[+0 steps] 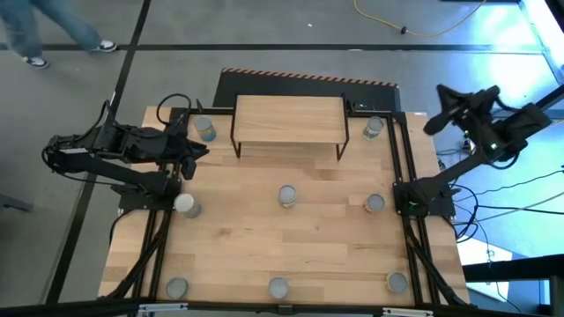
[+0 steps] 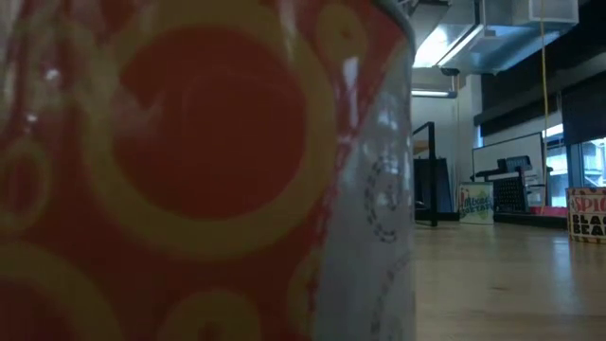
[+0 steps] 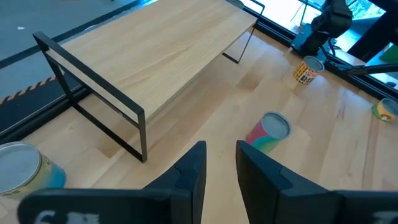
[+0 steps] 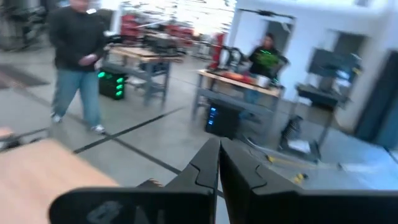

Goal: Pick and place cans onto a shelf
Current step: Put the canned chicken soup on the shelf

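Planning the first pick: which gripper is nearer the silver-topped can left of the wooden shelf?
Left. The left gripper sits just beside that can; the right gripper is raised beyond the shelf.

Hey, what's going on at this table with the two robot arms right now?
Small metal cans stand scattered on the light-wood tabletop, and the small raised light-wood shelf on black legs holds none yet. The left gripper is open and empty, hovering by the shelf's left end. The right gripper is shut and empty, raised off the table's right side. Nothing is being held.
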You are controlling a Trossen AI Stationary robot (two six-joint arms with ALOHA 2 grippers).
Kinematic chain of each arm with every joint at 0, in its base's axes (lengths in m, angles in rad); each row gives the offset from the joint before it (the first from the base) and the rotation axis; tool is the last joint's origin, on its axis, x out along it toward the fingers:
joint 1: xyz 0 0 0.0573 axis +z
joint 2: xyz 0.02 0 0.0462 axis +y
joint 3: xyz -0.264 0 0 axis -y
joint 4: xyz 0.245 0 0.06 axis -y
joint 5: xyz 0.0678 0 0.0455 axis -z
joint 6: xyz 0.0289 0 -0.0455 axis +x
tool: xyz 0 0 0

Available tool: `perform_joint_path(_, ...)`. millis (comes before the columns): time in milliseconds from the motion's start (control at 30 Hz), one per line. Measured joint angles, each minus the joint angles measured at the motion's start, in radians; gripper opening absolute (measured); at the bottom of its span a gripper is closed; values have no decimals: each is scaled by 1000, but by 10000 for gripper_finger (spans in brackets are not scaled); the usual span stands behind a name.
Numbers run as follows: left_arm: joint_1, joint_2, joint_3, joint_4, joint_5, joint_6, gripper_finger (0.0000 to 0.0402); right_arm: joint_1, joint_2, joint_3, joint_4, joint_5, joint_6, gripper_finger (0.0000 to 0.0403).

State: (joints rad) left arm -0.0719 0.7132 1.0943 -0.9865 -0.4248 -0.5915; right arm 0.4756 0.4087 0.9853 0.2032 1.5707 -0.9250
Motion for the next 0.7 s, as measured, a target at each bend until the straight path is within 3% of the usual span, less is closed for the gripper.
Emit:
perform_joint_path(267,0,0,0,0,0,1,80,-128,-39,1,20,1,0,17)
perform_joint_path(533,0,0,0,0,0,2,80,-125,-48,1,123,1,-13,17)
perform_joint_path(700,0,0,0,0,0,2,80,-51,-54,1,129,0,-4,17)
